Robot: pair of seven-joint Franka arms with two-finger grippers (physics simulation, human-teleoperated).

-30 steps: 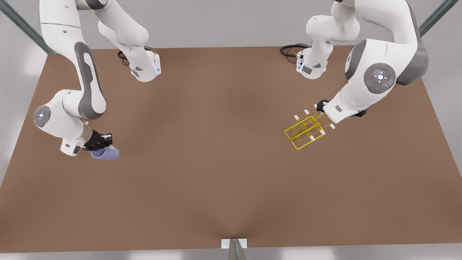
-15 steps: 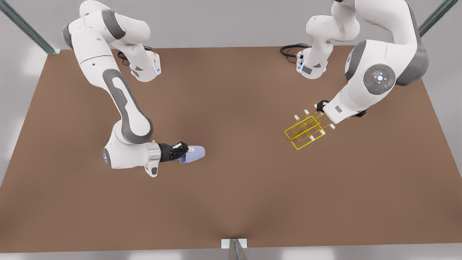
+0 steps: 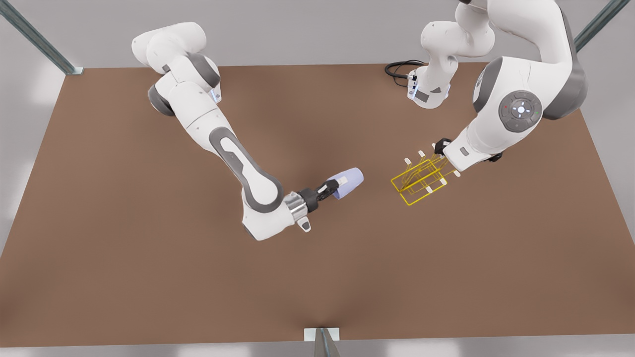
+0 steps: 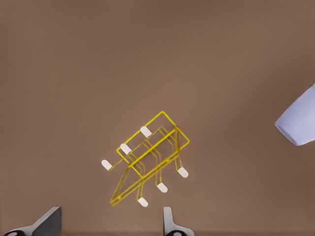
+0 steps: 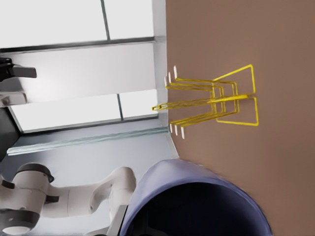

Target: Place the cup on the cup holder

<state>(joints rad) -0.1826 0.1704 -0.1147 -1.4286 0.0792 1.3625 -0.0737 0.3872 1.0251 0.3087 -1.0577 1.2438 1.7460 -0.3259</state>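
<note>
The pale lavender cup [image 3: 349, 181] is held off the table near the middle, lying on its side, with my right gripper [image 3: 331, 187] shut on its rim. In the right wrist view the cup [image 5: 197, 201] looms close, its dark opening facing the camera, and the yellow wire cup holder [image 5: 216, 103] stands beyond it. The cup holder [image 3: 419, 181] rests on the table at the front view's right, a short gap from the cup. My left gripper [image 3: 441, 148] waits above the holder's far end, open. Its fingertips [image 4: 170, 221] frame the holder [image 4: 147, 157], and the cup [image 4: 299, 123] shows beside it.
The brown table [image 3: 149, 277] spreads wide around both things. Both arm bases [image 3: 201, 96] [image 3: 429, 91] stand at the back edge with black cables [image 3: 399, 69] beside them. Metal frame posts [image 3: 322, 342] stand at the table's edges.
My right arm has swung from the front view's left to the middle, carrying the cup toward the cup holder. The left arm and the holder have stayed put.
</note>
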